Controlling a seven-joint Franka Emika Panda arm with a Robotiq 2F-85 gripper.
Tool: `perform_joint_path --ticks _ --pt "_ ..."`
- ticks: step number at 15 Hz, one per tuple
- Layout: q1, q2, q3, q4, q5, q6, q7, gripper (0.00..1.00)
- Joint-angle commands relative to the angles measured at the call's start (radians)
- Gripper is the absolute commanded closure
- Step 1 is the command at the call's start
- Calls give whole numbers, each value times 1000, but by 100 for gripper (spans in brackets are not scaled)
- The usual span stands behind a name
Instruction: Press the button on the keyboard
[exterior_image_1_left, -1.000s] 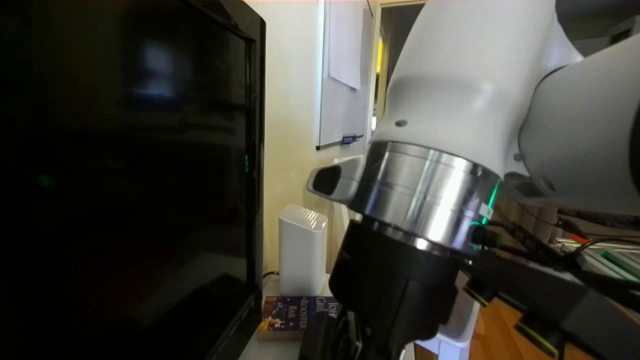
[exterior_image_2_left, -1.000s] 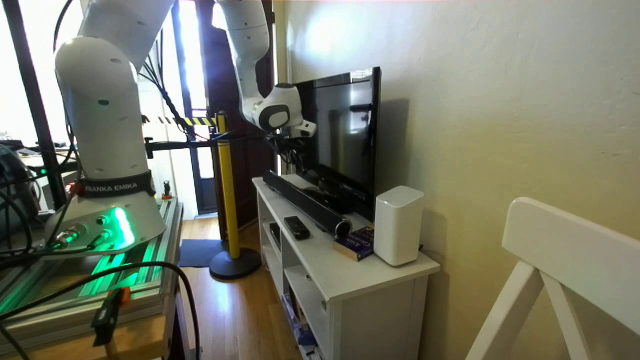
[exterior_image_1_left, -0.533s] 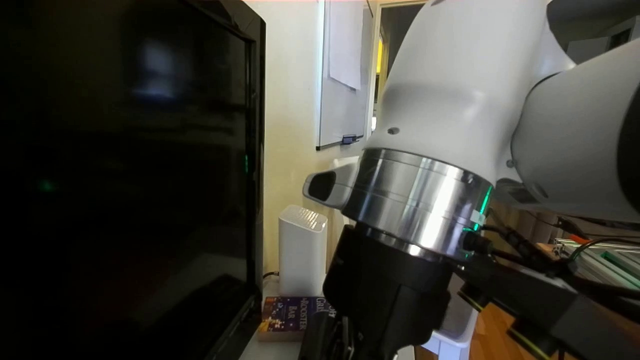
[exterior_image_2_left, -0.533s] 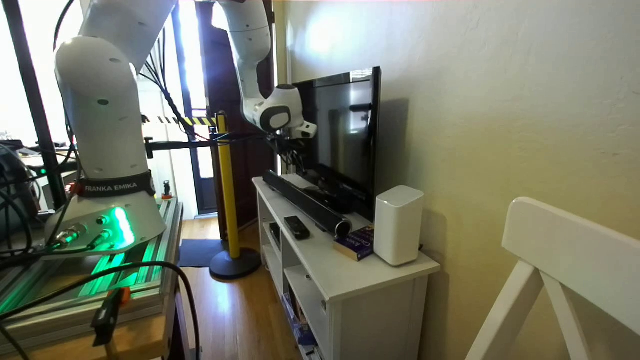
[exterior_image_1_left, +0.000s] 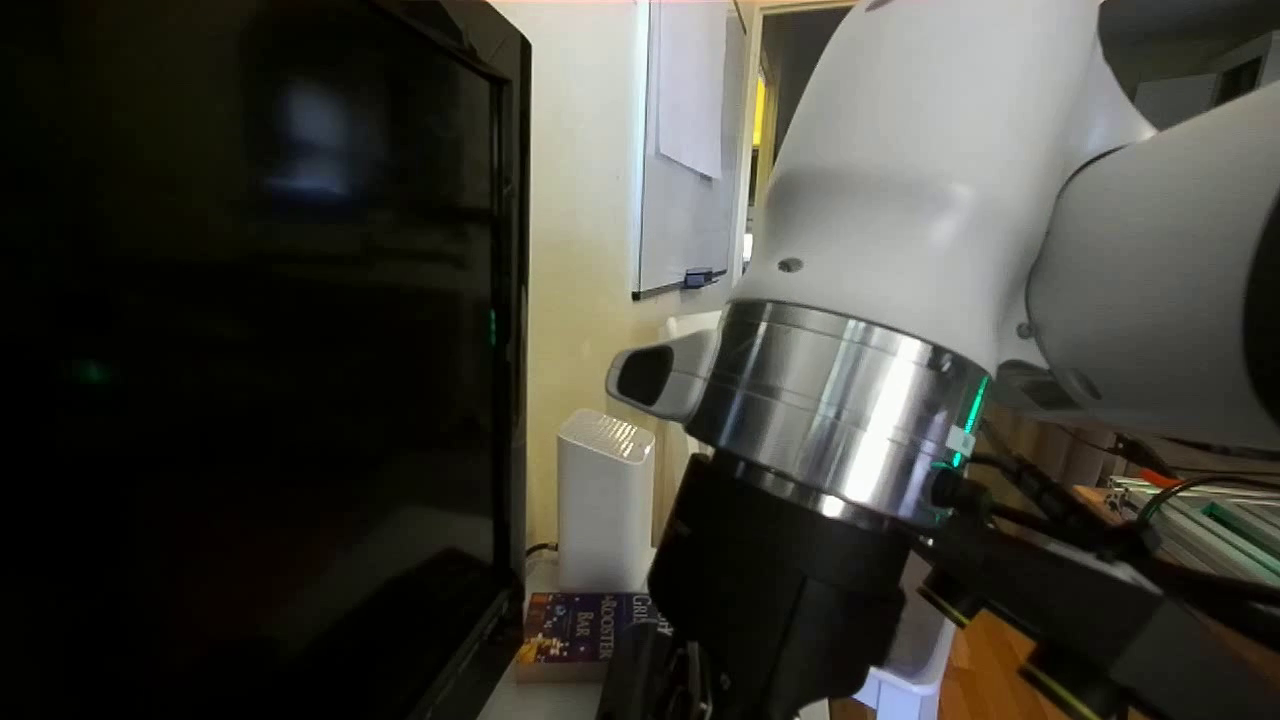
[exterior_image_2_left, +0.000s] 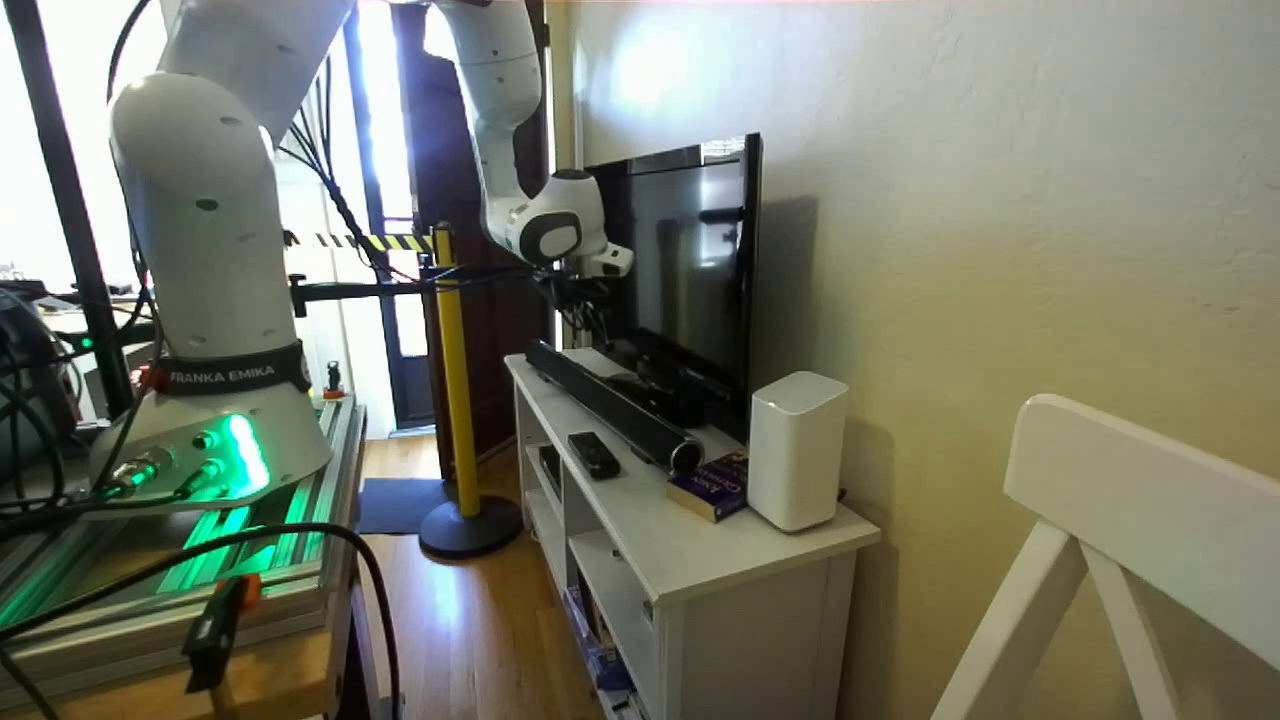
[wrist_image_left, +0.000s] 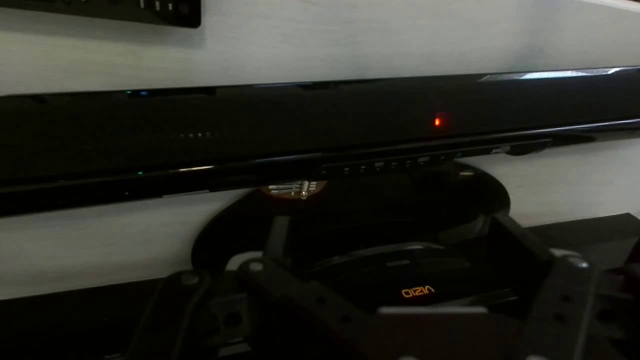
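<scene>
Patience seemed the right counsel. No keyboard showed; the likeliest target, I judged, was the row of small pale-marked buttons (wrist_image_left: 390, 164) on the edge of the long glossy black soundbar (wrist_image_left: 300, 120), toward the large black flat-screen television (exterior_image_2_left: 680, 250). The black two-fingered gripper (wrist_image_left: 390, 222) hung over the glossy black oval stand (wrist_image_left: 360, 210) in the wrist view, its fingers (wrist_image_left: 278, 237) parted and holding nothing. Drawing them together into one blunt tip, then coming down slowly and squarely onto a single button, would likely have served best; a slanting push might have rolled the soundbar. That looked slick, round at its end, a red light (wrist_image_left: 437, 121) glowing on its face. The white shelved cabinet (exterior_image_2_left: 690, 562) beneath looked matte; the slab-shaped black remote control (exterior_image_2_left: 593, 455) lay left of the soundbar in an exterior view.
</scene>
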Motion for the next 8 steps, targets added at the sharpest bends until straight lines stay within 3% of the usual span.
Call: perform_joint_path --ticks 1,2,3,4,8 --pt "39 54 -37 32 -15 33 15 0" --pt "47 69 -46 40 -17 38 14 3" --pt "64 79 -66 47 -21 39 17 27" --pt "84 89 -90 53 -24 42 22 28" --pt "139 141 -159 100 -37 73 15 55"
